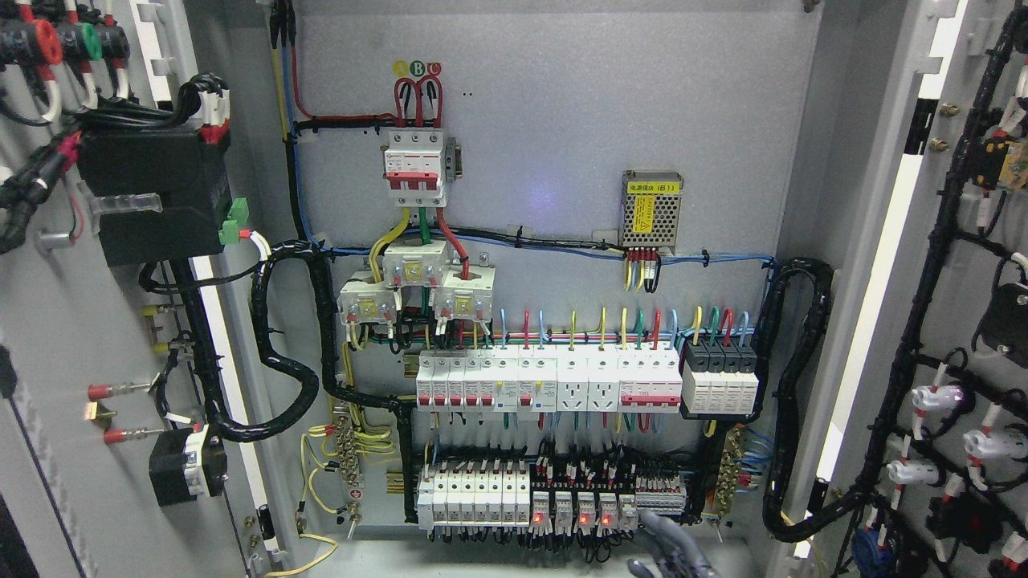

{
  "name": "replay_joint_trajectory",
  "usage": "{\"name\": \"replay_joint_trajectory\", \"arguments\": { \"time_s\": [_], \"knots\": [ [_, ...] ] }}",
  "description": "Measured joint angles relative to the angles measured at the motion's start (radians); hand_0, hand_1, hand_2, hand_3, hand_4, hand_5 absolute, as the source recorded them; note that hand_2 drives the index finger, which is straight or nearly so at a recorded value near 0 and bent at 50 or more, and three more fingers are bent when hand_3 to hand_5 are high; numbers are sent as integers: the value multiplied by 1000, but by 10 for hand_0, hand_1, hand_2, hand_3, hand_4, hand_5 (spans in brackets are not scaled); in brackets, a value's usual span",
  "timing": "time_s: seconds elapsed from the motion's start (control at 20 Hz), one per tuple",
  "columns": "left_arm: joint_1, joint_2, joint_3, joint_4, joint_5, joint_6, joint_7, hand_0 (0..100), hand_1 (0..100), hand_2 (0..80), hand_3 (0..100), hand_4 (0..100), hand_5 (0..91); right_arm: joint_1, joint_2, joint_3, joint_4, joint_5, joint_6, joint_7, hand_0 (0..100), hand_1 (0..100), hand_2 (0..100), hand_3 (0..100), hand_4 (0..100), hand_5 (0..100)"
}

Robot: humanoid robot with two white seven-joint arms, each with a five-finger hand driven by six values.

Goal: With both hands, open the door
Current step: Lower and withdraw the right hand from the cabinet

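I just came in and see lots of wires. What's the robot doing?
It is looking into an electrical cabinet whose two doors, left door and right door, already stand wide open. Breakers and wires fill the inside. Only part of a grey robot hand shows at the bottom, touching nothing clearly.

Letter B on green round tag (418,69), unreadable yellow label on power supply (653,210)

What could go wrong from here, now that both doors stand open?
The right hand is close to the relays with red lights; it could knock them or snag their wires. The black cable loop runs to the left door; pushing that door wider may strain it.
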Motion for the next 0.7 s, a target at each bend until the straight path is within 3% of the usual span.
{"name": "replay_joint_trajectory", "arguments": {
  "time_s": [0.3, 0.7],
  "knots": [
    [-64, -19, 34, -97, 2, -1, 4, 0, 0, 0, 0, 0, 0, 5, -1, -132, -20, -2, -38, -4, 0, 0, 0, 0, 0, 0],
    [-105, -53, 93, -183, 13, -1, 4, 0, 0, 0, 0, 0, 0, -71, -4, -298, -29, 1, -39, 5, 0, 0, 0, 0, 0, 0]
  ]
}}
